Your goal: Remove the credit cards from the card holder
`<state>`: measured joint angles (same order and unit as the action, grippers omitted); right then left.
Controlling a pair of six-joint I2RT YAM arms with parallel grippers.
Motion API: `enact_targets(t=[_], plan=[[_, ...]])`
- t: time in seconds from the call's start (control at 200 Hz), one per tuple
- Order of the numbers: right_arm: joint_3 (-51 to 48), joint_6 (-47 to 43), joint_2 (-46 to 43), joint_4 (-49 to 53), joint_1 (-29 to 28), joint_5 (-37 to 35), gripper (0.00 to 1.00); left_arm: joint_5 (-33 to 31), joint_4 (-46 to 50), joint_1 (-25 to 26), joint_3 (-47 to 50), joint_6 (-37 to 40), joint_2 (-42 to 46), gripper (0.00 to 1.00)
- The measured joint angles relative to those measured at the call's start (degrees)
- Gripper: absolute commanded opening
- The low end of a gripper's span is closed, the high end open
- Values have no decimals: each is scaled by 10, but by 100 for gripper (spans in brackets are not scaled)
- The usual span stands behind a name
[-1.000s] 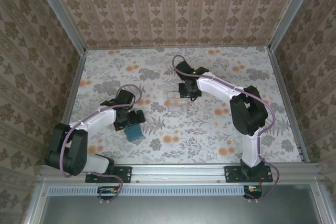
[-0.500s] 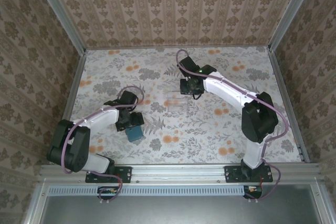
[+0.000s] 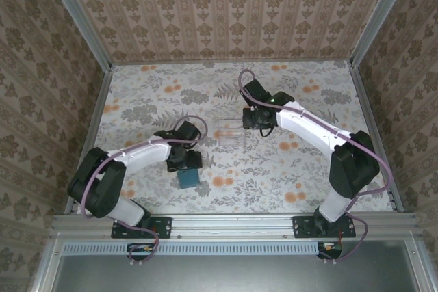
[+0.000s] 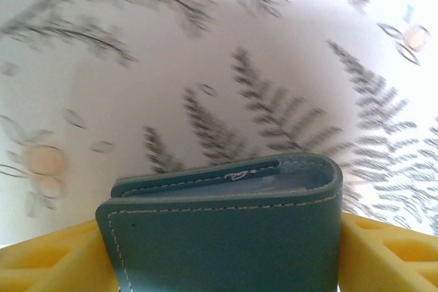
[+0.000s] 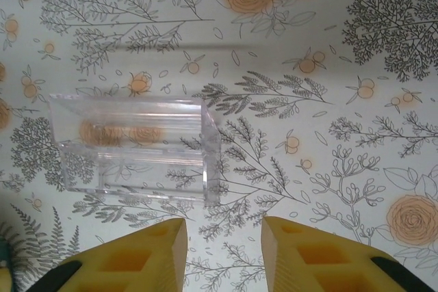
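Closely, card holder (image 4: 220, 217) folded, in left hand (image 4: 219, 261)

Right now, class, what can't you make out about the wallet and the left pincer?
- Inside of the teal folded leather wallet: left wrist view, closed covers hide any cards.
- Left pincer grip on it: same view, bottom edge cuts off the yellow fingers.

The card holder (image 3: 189, 178) sits on the table (image 3: 308, 169), tray (image 3: 230, 133) farther right.

- The table (image 3: 137, 94) has a floral print of orange blossoms and grey ferns.
- A clear tray (image 3: 230, 133) lies near the centre.
- The teal card holder (image 3: 189, 177) is at the tray's 7 o'clock.
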<state>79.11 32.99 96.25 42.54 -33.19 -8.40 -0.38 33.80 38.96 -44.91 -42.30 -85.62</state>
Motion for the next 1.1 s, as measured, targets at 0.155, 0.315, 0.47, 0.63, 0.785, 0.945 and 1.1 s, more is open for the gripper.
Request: enact_targets(t=[0.155,0.315,0.47,0.63,0.785,0.945,1.1], plan=[[-36,0,-18,-14,9,2,34,-2,13,66,-33,-30,-33,76],[-71,0,-45,-22,25,3,34,-5,23,124,-96,-55,-92,76],[-101,0,-80,-27,40,4,34,-7,32,158,-167,-62,-153,76],[-128,0,-110,-29,51,6,34,-7,37,174,-223,-62,-196,76],[-141,0,-119,-29,55,7,34,-7,39,177,-252,-59,-215,76],[-149,0,-120,-29,55,14,33,-8,39,174,-261,-46,-216,85],[-151,0,-120,-29,54,29,34,-11,40,168,-262,-37,-216,87]])
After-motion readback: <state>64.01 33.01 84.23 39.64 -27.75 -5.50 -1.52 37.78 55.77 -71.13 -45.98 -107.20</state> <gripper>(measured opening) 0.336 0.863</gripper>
